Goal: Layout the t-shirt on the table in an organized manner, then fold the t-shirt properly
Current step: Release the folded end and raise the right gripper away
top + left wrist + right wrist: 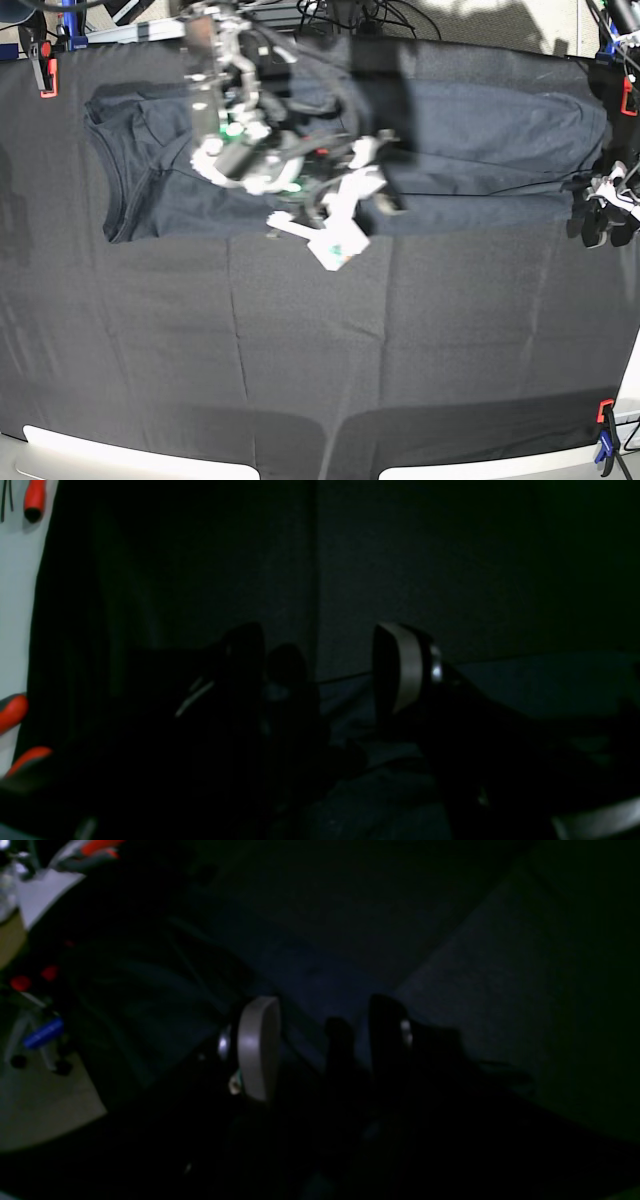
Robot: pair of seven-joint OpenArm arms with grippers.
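Two arms are working the far half of the table [300, 360], and I am reading them left to right in the base view. At about ten o'clock the t-shirt [480, 150] is lying as a long band across the far edge, running to two o'clock, seemingly folded lengthwise already, which I judge puts us partway through the fold. My right gripper [320, 1040] is hovering over the cloth near eleven o'clock, jaws part open and pinching nothing; its wrist view is showing the navy fabric between the fingers. I am judging it sits there to take the near hem. At three o'clock my left gripper [320, 675] is waiting at the shirt's end by the table rim, jaws likewise part open and empty, probably ready to grasp that end.
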